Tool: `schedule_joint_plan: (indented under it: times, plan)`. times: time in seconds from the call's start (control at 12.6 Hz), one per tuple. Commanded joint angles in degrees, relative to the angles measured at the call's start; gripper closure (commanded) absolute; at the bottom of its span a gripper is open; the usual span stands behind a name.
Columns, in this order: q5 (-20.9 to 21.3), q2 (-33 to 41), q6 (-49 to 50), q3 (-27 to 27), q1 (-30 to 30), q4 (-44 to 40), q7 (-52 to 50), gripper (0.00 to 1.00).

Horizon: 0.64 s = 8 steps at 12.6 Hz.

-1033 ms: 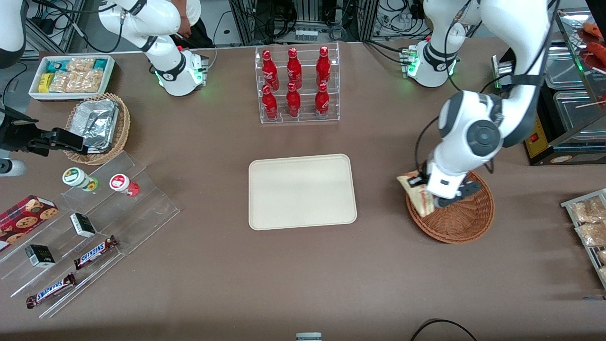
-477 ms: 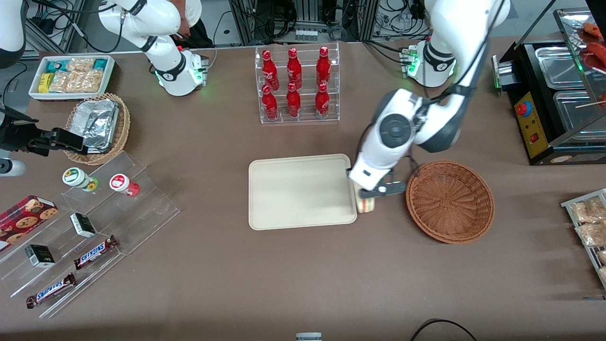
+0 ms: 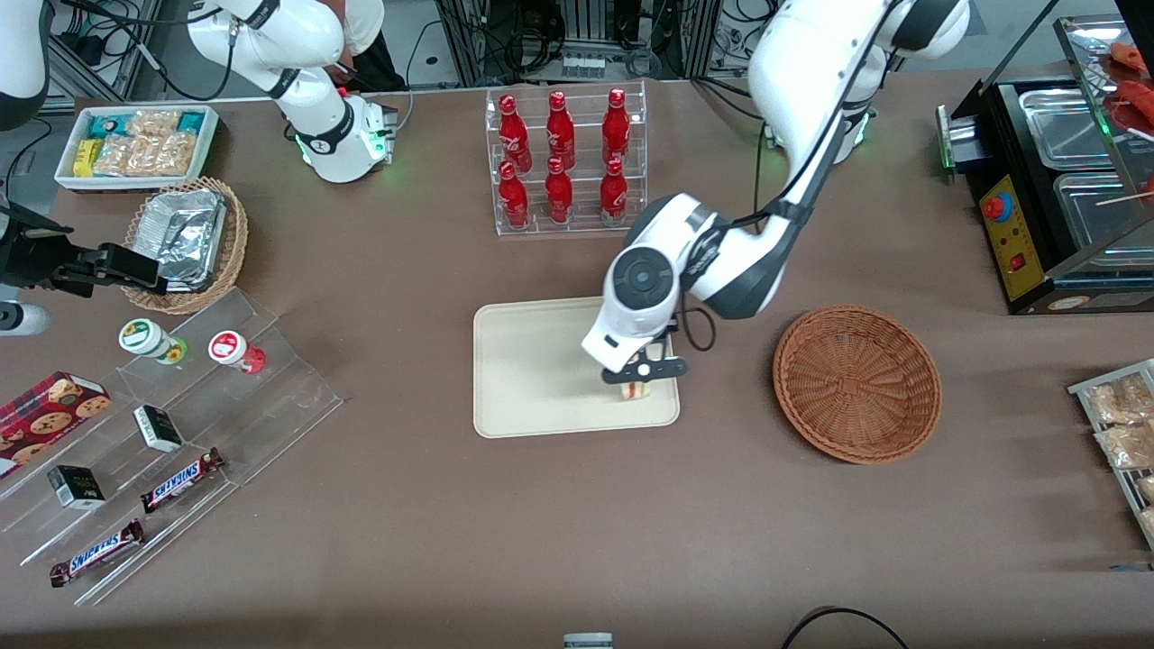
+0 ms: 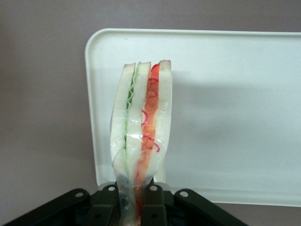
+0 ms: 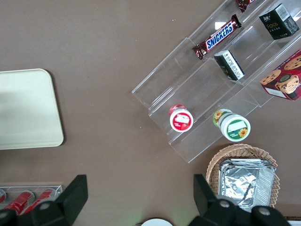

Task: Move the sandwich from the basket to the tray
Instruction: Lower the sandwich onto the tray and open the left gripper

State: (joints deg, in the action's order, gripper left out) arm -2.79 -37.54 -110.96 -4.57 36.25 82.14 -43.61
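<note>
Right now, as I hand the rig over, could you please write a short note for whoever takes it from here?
Gripper: shut on the sandwich, pinching its narrow end, held over the tray near the edge that faces the basket.
Sandwich: a wrapped wedge hanging edge-on, green and red filling showing; whether it touches the tray yet cannot be told.
Basket: reddish-brown wicker, beside the tray toward the working arm's end of the table, nothing in it.
Done: sandwich lifted out of the basket and carried over the tray.
Left: lower it onto the tray, open the gripper, lift the arm away.

Sandwich [image 4: 141,127] in glossy clear film (crinkled); tray [image 3: 532,379] smooth matt; basket [image 3: 856,383] rough woven wicker; tool [image 3: 642,377] black plastic
</note>
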Motion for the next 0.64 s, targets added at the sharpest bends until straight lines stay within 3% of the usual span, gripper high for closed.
schedule_joint_plan:
  times: [0.0,0.56]
  plan:
    - [0.33,-5.51,2.76,0.7,1.89,-8.46,-1.47,1.0]
    - [0.07,-12.11,2.59,-1.67,2.6,-16.22,-5.95,1.0]
